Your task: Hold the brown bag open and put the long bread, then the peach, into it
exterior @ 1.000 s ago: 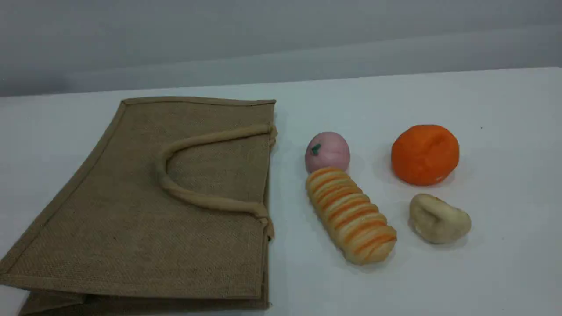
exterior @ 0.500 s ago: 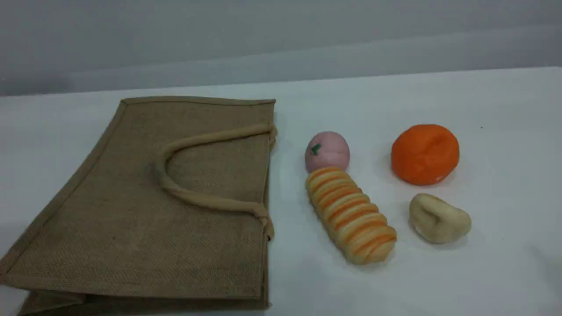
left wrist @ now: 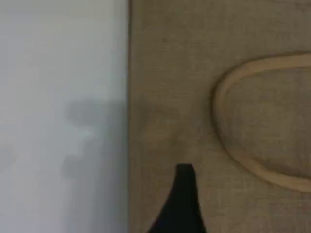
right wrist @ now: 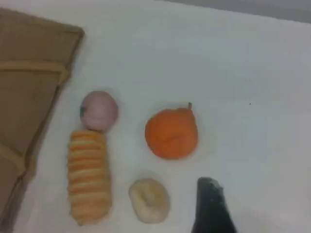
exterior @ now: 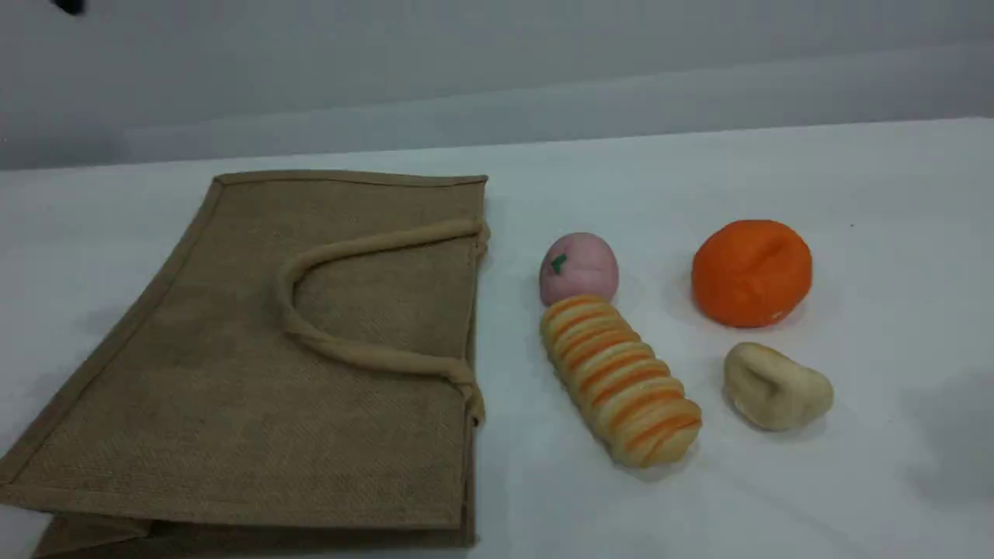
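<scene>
Brown bag [exterior: 256, 365]: laid flat and closed on the left of the white counter [exterior: 699, 171], its beige handle [exterior: 326, 341] resting on the upper face, mouth edge turned right.

Peach [exterior: 579, 268]: set right of the bag, touching the far end of the long bread [exterior: 620, 379], which is angled toward the near right.

Orange ball [exterior: 752, 272]: placed farther right.

Beige lump [exterior: 776, 387]: placed just nearer than the ball.

Left gripper [left wrist: 183, 194]: held above the bag's cloth, fully spread, nothing gripped.

Right gripper [right wrist: 210, 206]: held above bare counter near the lump; nothing is seen in it, and its spread cannot be told.
</scene>
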